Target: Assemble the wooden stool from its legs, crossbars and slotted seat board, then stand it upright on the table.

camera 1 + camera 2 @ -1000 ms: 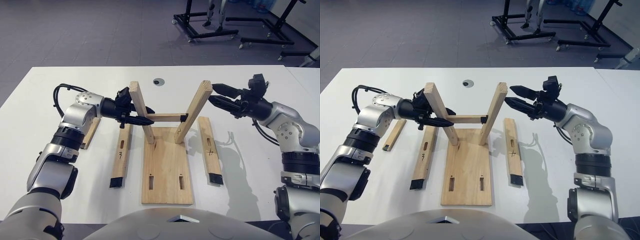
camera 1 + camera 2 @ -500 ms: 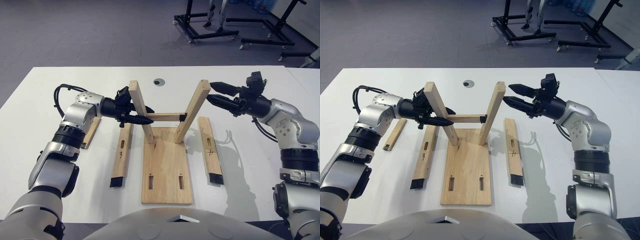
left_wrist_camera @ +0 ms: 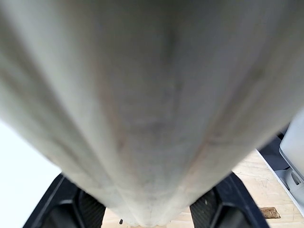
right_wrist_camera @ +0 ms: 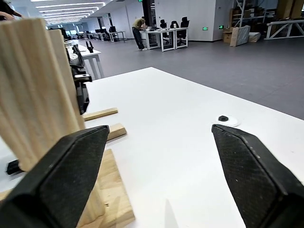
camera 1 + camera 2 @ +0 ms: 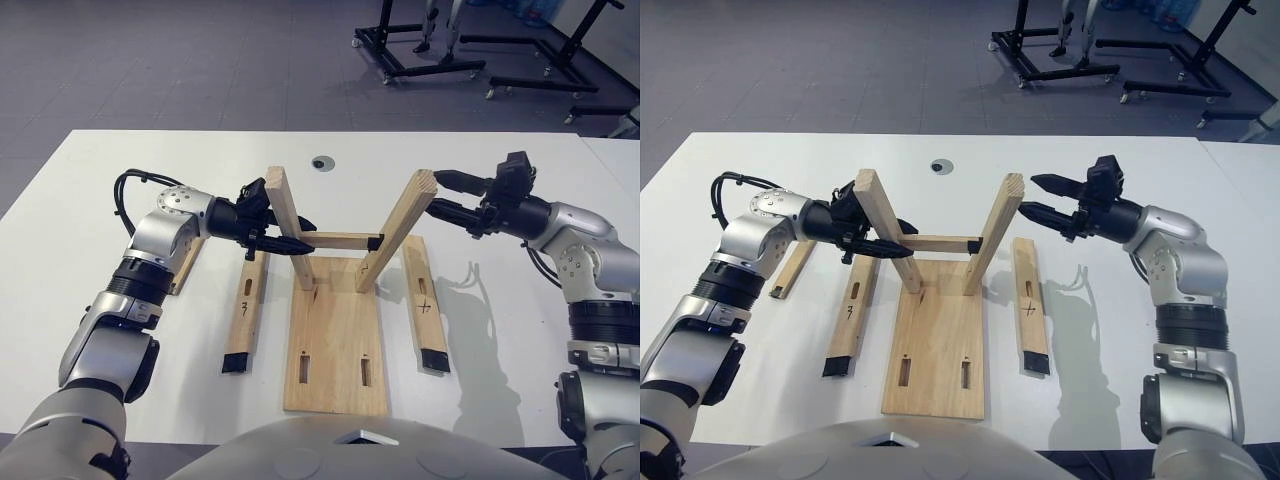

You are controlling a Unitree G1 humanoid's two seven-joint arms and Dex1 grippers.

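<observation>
Wooden left leg [image 5: 281,196] in firm clasp of left gripper [image 5: 300,234]; right gripper [image 5: 440,192] unclenched just beside top of right leg [image 5: 398,232].

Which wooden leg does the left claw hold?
The left upright light wooden leg, slotted into the flat wooden seat board; the right upright leg is ungripped, two others lie flat.

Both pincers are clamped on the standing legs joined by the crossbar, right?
Only the left pincer is clamped on the left leg; the right pincer hangs open beside the top of the right leg, as the right wrist view shows. The crossbar joins them.
</observation>
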